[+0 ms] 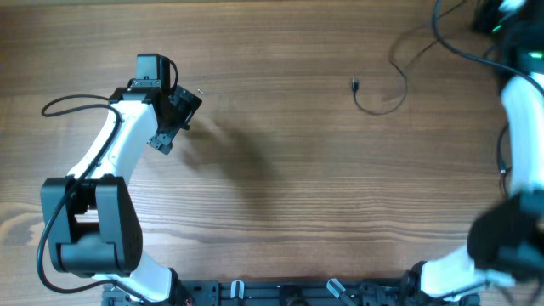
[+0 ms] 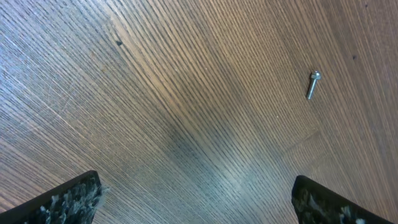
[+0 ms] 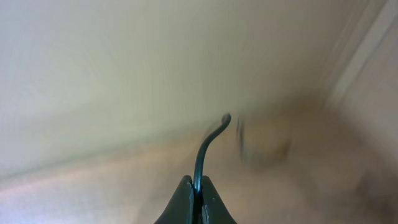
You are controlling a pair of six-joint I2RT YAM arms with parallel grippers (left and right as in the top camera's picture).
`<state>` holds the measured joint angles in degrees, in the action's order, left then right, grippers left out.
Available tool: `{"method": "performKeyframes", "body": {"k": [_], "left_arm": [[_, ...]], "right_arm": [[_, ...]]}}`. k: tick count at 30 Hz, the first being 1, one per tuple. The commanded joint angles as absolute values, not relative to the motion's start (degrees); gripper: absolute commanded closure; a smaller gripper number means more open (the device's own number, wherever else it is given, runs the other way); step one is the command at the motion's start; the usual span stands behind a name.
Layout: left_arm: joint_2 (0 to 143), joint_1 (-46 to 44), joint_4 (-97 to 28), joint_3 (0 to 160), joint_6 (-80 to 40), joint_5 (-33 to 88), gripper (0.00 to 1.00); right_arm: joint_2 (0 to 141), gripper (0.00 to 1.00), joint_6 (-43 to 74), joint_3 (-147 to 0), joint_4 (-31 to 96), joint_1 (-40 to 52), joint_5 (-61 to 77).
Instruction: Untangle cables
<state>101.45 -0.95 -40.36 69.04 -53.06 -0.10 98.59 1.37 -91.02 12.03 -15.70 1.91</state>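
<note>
Toward the left edge of the table point(image 1: 280, 195), the left claw point(image 1: 176, 121) hangs with its fingers wide apart, a small screw point(image 2: 313, 84) on the wood below. Farther off, near the far right corner, a thin black cable point(image 1: 378, 105) trails across the wood. The right claw point(image 3: 198, 186) is pinched together on a thin cable strand, in a blurred view.

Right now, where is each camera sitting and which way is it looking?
Overhead: above the table, looking straight down; both arms show, plus a cable.
Left wrist: on the left arm, looking down at wood and a screw; left end effector open.
Right wrist: on the right arm, blurry; right end effector shut on a cable.
Shared: overhead and left wrist both see the table's wood.
</note>
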Motion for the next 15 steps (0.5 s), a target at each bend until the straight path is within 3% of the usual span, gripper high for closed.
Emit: {"method": "performKeyframes", "body": {"k": [1, 9, 14, 15], "left_arm": [[101.25, -0.89, -40.51, 68.90, -53.15, 0.19, 0.00], [101.25, -0.89, -40.49, 68.90, -53.15, 0.19, 0.00], [101.25, -0.89, -40.49, 68.90, -53.15, 0.16, 0.00], [101.25, -0.89, -40.49, 68.90, -53.15, 0.19, 0.00]], "right_arm": [[91.29, 0.96, -8.29, -95.79, 11.25, -15.62, 2.17], [88.73, 0.96, -10.83, -96.66, 0.73, -15.62, 3.25], [93.89, 0.96, -30.00, -96.66, -8.60, -15.62, 7.75], [95.44, 0.96, -35.64, -96.66, -21.98, -15.62, 7.16]]}}
